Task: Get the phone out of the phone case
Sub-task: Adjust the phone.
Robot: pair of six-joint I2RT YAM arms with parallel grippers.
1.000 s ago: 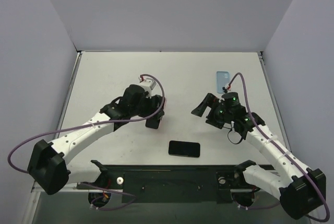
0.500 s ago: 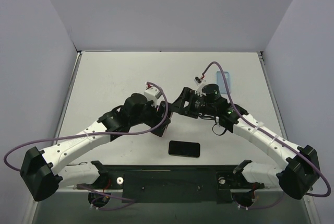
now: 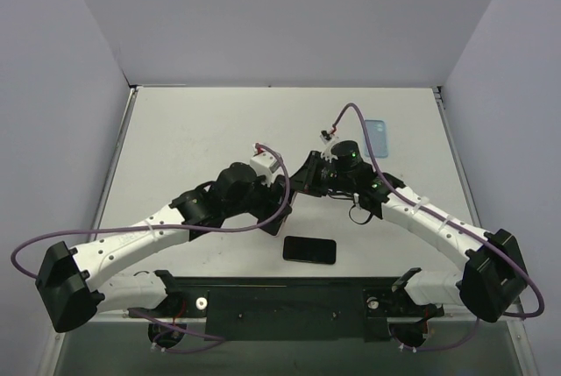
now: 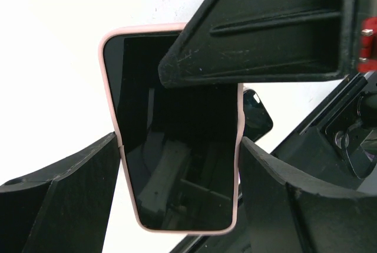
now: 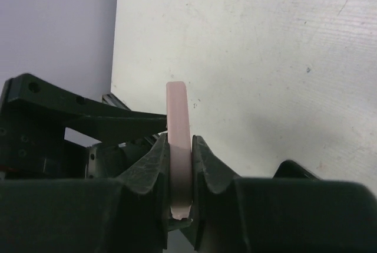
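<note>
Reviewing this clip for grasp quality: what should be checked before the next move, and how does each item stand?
1. Right gripper pinches pink phone case front and back: ok.
2. Left gripper closed on the case's long edges: ok.
3. Phone seated in case, not yet out: ok.
4. Case lifted off the table: ok.
5. Black phone and blue case lie apart from both grippers: ok.

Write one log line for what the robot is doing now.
phone: inside pink case | left gripper: clamps its long sides | right gripper: pinches front and back | table: black phone, blue case
</note>
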